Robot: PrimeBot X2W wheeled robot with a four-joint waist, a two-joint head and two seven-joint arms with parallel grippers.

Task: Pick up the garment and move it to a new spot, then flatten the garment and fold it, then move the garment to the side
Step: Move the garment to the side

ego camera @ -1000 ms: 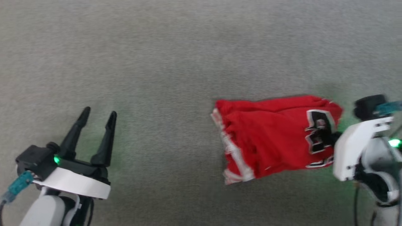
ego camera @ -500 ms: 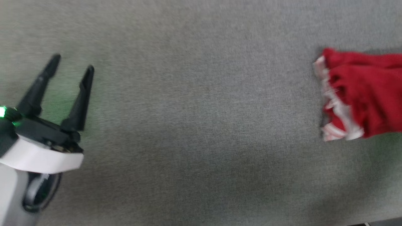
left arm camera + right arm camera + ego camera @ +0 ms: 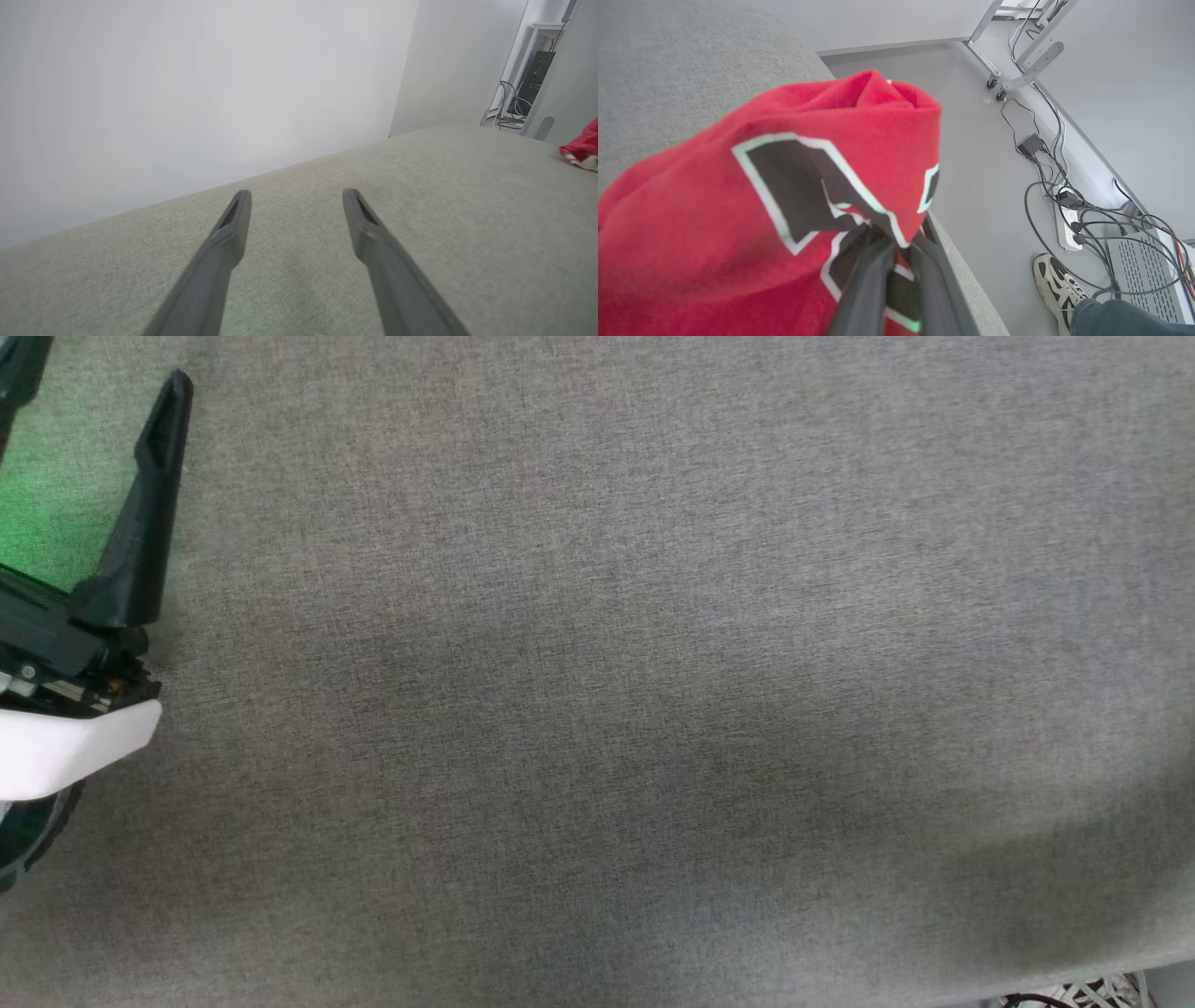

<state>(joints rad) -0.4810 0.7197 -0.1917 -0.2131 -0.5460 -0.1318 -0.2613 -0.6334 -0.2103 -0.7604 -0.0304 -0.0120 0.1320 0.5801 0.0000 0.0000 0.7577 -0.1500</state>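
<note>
We see a big grey cloth surface (image 3: 653, 663). The garment (image 3: 738, 210) lies on it, right by its edge, with the floor (image 3: 985, 186) below. The red garment is bunched up in a lump, so we cannot tell which way its long side runs or where its neck points. In the left wrist view, a small red bit of it shows far off at the right edge. Big dark letters (image 3: 794, 182) with white lines around them sit on the red cloth. They are folded over, so we cannot read them. The right gripper (image 3: 901, 247) has its two fingers close together, pinching a fold of the garment at the letters. The left gripper (image 3: 296, 196) has its fingers wide apart and holds nothing. It hangs over bare grey cloth, well apart from the garment. On the floor we see cables (image 3: 1069, 200) and a person's shoe (image 3: 1057, 284).
</note>
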